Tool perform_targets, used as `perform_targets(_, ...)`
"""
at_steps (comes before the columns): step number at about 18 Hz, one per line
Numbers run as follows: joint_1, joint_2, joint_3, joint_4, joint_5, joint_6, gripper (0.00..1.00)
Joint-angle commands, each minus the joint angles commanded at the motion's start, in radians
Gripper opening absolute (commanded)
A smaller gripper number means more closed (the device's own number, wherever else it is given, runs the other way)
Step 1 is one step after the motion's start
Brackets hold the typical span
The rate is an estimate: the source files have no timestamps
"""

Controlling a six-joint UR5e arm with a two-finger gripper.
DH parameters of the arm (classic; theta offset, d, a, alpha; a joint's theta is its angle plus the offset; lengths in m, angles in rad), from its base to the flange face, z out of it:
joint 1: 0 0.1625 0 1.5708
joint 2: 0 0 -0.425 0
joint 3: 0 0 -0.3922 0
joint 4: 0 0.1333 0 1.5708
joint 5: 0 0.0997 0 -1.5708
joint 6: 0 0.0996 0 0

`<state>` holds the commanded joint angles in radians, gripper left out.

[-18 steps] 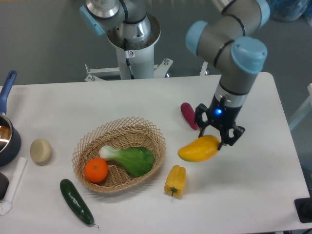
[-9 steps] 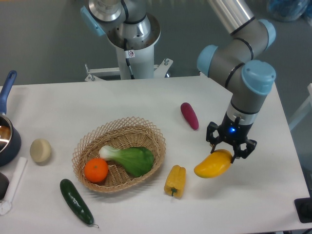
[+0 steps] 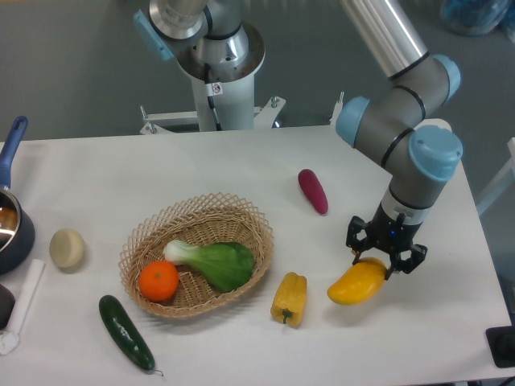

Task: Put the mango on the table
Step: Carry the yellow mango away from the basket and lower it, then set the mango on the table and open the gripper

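The mango (image 3: 354,285) is glossy yellow-orange and oblong, held at its right end by my gripper (image 3: 385,259), which is shut on it. It hangs low over the white table (image 3: 418,338), to the right of the yellow bell pepper (image 3: 289,298). I cannot tell whether its lower left end touches the tabletop. The arm reaches down from the upper right.
A wicker basket (image 3: 197,253) holds an orange (image 3: 158,281) and a bok choy (image 3: 213,263). A purple eggplant (image 3: 313,190) lies behind the gripper. A cucumber (image 3: 125,332), a pale round item (image 3: 67,248) and a blue pot (image 3: 12,225) are at the left.
The gripper carried the mango right and toward the table's front, away from the basket, and lowered it closer to the tabletop.
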<state>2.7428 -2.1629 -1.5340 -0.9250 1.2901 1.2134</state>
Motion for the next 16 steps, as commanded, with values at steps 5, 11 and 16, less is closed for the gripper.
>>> perform_targets(5, -0.006, -0.006, 0.000, 0.005, 0.009, 0.000, 0.59)
perform_targets(11, -0.018, -0.018, -0.002, 0.009, 0.063, 0.006, 0.59)
perform_targets(16, -0.020, -0.015, -0.002, 0.009, 0.066, 0.008, 0.77)
